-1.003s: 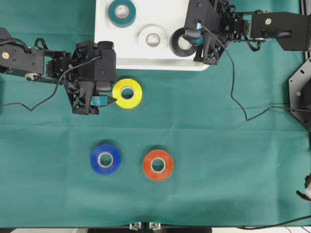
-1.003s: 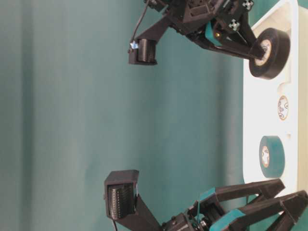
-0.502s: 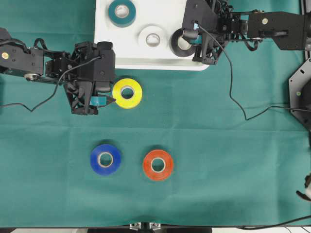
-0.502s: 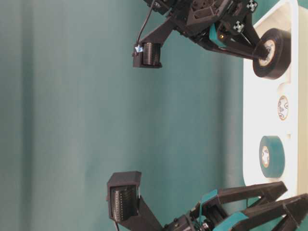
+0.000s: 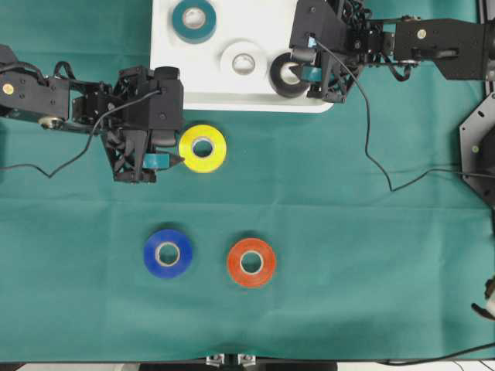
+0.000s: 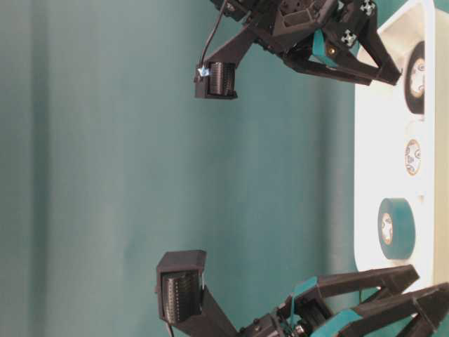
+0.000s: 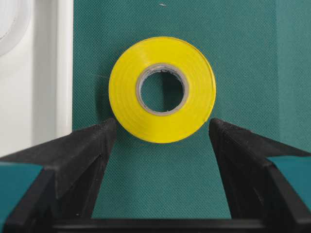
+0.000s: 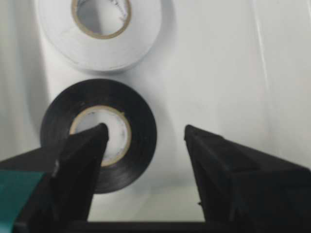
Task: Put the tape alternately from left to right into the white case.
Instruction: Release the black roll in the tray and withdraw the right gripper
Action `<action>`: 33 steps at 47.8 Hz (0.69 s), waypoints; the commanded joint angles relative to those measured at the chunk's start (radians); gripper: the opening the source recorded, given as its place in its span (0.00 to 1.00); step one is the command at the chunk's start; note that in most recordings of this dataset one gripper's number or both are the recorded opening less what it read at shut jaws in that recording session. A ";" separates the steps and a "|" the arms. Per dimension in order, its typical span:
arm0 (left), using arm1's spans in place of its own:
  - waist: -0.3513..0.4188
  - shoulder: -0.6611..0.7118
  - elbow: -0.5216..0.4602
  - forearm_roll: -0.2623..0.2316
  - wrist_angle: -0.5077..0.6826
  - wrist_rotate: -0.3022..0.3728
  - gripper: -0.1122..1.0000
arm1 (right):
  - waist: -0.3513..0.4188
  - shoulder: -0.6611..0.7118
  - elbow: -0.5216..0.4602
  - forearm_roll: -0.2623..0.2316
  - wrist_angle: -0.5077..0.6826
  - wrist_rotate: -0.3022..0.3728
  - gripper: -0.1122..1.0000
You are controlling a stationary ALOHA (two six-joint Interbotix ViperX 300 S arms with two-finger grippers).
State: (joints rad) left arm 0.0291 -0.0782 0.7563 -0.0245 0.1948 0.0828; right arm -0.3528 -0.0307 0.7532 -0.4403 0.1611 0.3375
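Right end effector astride black tape

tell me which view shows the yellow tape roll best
The left wrist view: the yellow tape roll fills the frame, flat on the green cloth beyond the open left gripper. Overhead shows it small; the table-level and right wrist views miss it.

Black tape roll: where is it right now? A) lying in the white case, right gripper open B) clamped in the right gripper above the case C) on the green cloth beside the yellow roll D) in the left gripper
A: the black tape roll lies flat in the white case next to the white roll, with the right gripper open over it.
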 commanded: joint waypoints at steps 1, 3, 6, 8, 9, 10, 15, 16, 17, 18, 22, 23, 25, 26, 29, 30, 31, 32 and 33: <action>-0.003 -0.020 0.008 -0.003 -0.006 -0.002 0.93 | -0.002 -0.011 -0.008 -0.005 -0.005 0.003 0.72; -0.002 -0.020 0.008 -0.002 -0.006 -0.002 0.93 | -0.002 -0.011 -0.008 -0.003 -0.005 0.003 0.72; -0.002 -0.021 0.008 -0.002 -0.006 -0.002 0.93 | -0.002 -0.012 -0.008 -0.003 -0.003 0.003 0.72; -0.002 -0.021 0.008 -0.003 -0.006 -0.002 0.93 | -0.002 -0.012 -0.008 -0.005 -0.003 0.003 0.72; -0.002 -0.020 0.008 -0.003 -0.006 -0.002 0.93 | -0.002 -0.012 -0.006 -0.005 -0.005 0.003 0.72; -0.002 -0.021 0.008 -0.003 -0.006 -0.002 0.93 | -0.002 -0.012 -0.008 -0.003 -0.003 0.003 0.72; -0.002 -0.021 0.008 -0.003 -0.006 -0.002 0.93 | -0.002 -0.012 -0.008 -0.003 -0.003 0.003 0.72; -0.002 -0.021 0.008 -0.003 -0.006 -0.002 0.93 | -0.002 -0.011 -0.008 -0.003 -0.003 0.003 0.72; -0.002 -0.023 0.008 -0.003 -0.006 -0.002 0.93 | -0.002 -0.012 -0.008 -0.003 -0.003 0.003 0.72; -0.003 -0.023 0.008 -0.003 -0.006 -0.002 0.93 | -0.002 -0.012 -0.008 -0.005 -0.003 0.003 0.72; -0.002 -0.023 0.008 -0.002 -0.006 -0.002 0.93 | -0.002 -0.012 -0.006 -0.003 -0.003 0.003 0.72; -0.002 -0.023 0.008 -0.002 -0.006 -0.002 0.93 | -0.002 -0.012 -0.006 -0.005 -0.003 0.003 0.72; -0.002 -0.023 0.008 -0.003 -0.006 -0.002 0.93 | -0.002 -0.012 -0.005 -0.003 -0.003 0.003 0.72; -0.002 -0.023 0.008 -0.003 -0.006 -0.002 0.93 | -0.002 -0.012 -0.005 -0.003 -0.005 0.003 0.72; -0.002 -0.023 0.008 -0.003 -0.006 -0.002 0.93 | 0.000 -0.020 -0.002 -0.005 -0.005 0.003 0.72; -0.002 -0.023 0.008 -0.002 -0.006 -0.002 0.93 | 0.002 -0.023 0.000 -0.003 -0.005 0.003 0.72; -0.003 -0.023 0.008 -0.003 -0.006 -0.002 0.93 | 0.003 -0.031 0.002 -0.005 -0.003 0.003 0.72; -0.002 -0.025 0.008 -0.002 -0.006 -0.002 0.93 | 0.005 -0.035 0.003 -0.005 -0.003 0.003 0.72; -0.003 -0.025 0.008 -0.003 -0.005 -0.002 0.93 | 0.006 -0.041 0.005 -0.003 -0.003 0.003 0.72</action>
State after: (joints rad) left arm 0.0291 -0.0782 0.7563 -0.0245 0.1963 0.0828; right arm -0.3528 -0.0337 0.7624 -0.4403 0.1611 0.3390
